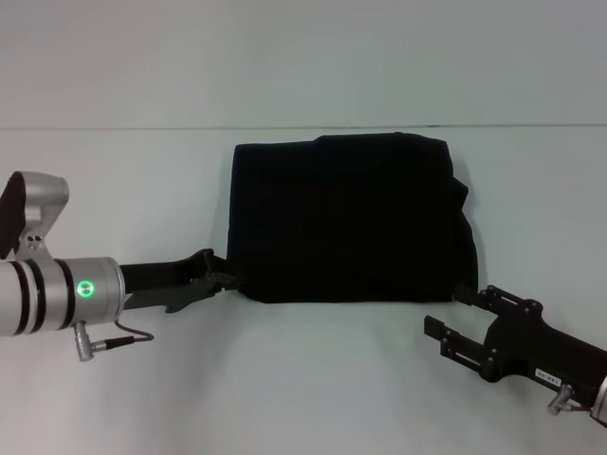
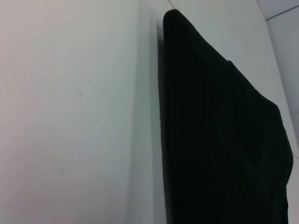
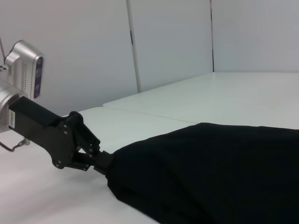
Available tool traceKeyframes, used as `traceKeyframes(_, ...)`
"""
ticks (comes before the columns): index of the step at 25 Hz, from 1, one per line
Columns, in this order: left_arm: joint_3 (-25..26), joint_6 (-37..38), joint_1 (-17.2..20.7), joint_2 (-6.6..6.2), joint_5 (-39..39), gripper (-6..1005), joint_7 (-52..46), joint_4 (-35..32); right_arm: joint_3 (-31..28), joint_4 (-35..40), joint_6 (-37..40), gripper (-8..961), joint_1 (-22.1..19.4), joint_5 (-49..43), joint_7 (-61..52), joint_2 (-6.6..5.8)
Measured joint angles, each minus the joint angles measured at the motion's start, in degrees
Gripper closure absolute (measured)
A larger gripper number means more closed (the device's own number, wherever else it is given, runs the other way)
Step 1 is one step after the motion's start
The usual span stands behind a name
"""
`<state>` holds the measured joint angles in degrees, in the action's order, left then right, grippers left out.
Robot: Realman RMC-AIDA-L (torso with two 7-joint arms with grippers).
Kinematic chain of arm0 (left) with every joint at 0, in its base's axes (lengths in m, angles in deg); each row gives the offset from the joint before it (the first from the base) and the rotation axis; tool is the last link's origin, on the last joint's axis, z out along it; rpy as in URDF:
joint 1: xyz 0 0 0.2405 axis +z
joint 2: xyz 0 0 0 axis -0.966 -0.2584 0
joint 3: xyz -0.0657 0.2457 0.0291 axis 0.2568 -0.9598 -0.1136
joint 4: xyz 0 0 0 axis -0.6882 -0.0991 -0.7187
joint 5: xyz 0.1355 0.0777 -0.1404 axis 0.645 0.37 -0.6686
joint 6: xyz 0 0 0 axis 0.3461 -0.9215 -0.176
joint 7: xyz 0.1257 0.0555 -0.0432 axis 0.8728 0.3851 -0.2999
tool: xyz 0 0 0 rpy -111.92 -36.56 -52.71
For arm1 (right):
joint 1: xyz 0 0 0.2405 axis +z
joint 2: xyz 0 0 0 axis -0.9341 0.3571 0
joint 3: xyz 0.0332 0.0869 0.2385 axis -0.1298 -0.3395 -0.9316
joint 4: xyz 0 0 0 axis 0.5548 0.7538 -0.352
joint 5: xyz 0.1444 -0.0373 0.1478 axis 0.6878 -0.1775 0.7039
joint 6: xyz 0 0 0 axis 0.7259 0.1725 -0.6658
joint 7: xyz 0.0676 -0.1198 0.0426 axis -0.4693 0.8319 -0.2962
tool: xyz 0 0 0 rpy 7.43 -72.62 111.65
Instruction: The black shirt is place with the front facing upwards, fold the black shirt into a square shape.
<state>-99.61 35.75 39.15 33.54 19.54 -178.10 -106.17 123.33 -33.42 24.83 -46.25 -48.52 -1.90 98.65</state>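
The black shirt (image 1: 346, 218) lies folded into a rough square on the white table (image 1: 123, 190), with no lettering showing. My left gripper (image 1: 228, 278) is at its near left corner, shut on the cloth edge. The right wrist view shows this from the side: the left gripper (image 3: 102, 162) pinches the corner of the black shirt (image 3: 210, 172). My right gripper (image 1: 453, 311) sits just off the near right corner, open, with nothing between its fingers. The left wrist view shows only the black shirt (image 2: 219, 140) on the table.
A seam in the table runs across behind the shirt, with more white tabletop beyond. Bare white tabletop (image 1: 322, 379) lies between the two arms, in front of the shirt.
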Motion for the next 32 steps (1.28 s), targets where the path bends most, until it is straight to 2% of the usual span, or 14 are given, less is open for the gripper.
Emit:
traceKeyframes(7, 0.34, 2.25, 1.91, -0.31, -0.09, 939, 0.96, -0.83, -0.11, 0.27, 0.09, 250, -0.07, 0.28, 0.00, -0.10)
traceKeyframes(13, 0.52, 3.60, 3.86, -0.33, -0.40, 908, 1.99, -2.45, -0.21, 0.48, 0.21, 250, -0.07, 0.36, -0.05, -0.09)
traceKeyframes(26, 0.54, 5.10, 4.23, -0.26, -0.45, 841, 2.00, -2.60, -0.21, 0.20, 0.27, 249, 0.29, 0.36, -0.08, -0.09)
traceKeyframes(28, 0.54, 5.29, 4.23, -0.37, -0.31, 831, 2.00, -2.61, -0.21, 0.20, 0.29, 249, 0.29, 0.36, -0.08, -0.08)
traceKeyframes(32, 1.13, 7.94, 4.40, -1.51, -0.51, 810, 4.06, -3.00, -0.18, 0.27, 0.38, 249, 0.34, 0.36, -0.08, -0.08)
